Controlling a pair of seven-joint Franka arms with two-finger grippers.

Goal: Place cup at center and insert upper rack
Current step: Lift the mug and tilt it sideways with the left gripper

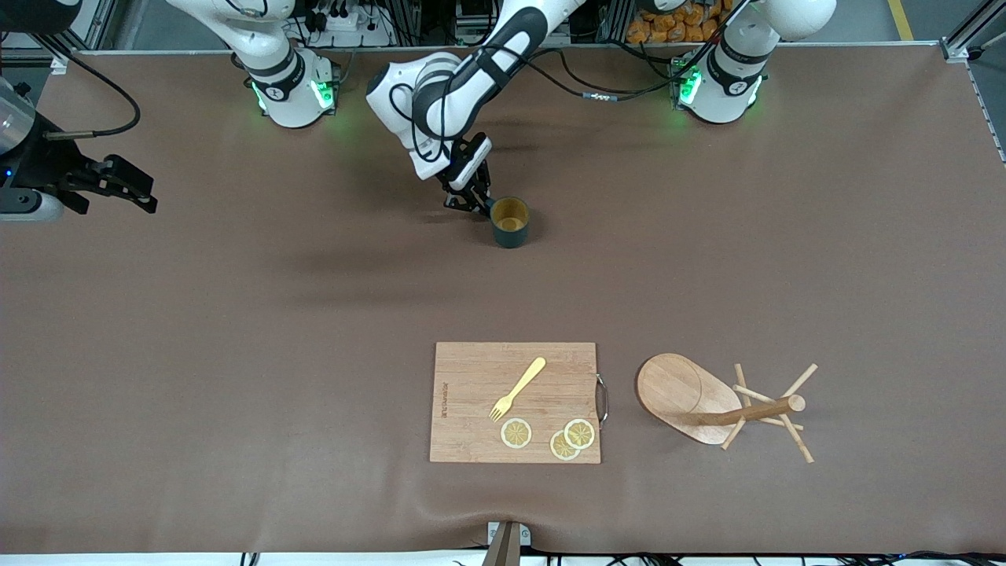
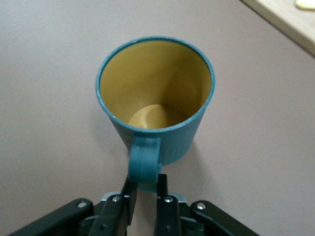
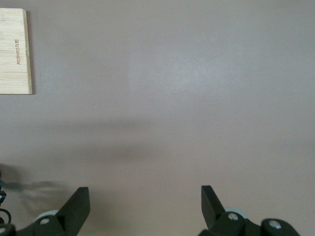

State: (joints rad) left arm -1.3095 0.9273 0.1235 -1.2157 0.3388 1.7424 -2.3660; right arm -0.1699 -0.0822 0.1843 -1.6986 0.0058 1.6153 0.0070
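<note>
Front view: upright cup (image 1: pixel 510 222), handle toward bases

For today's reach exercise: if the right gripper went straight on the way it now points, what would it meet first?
Probably only bare table. The right gripper hangs open over it, nothing between its fingers; the cutting board lies off to the side. Depth is unclear.

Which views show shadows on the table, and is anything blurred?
Front view: soft arm shadows darken the table near the cup. Right wrist view: a faint shadow band crosses the mat below the cutting board. Left wrist view: cup sharp, corner board blurred.
</note>
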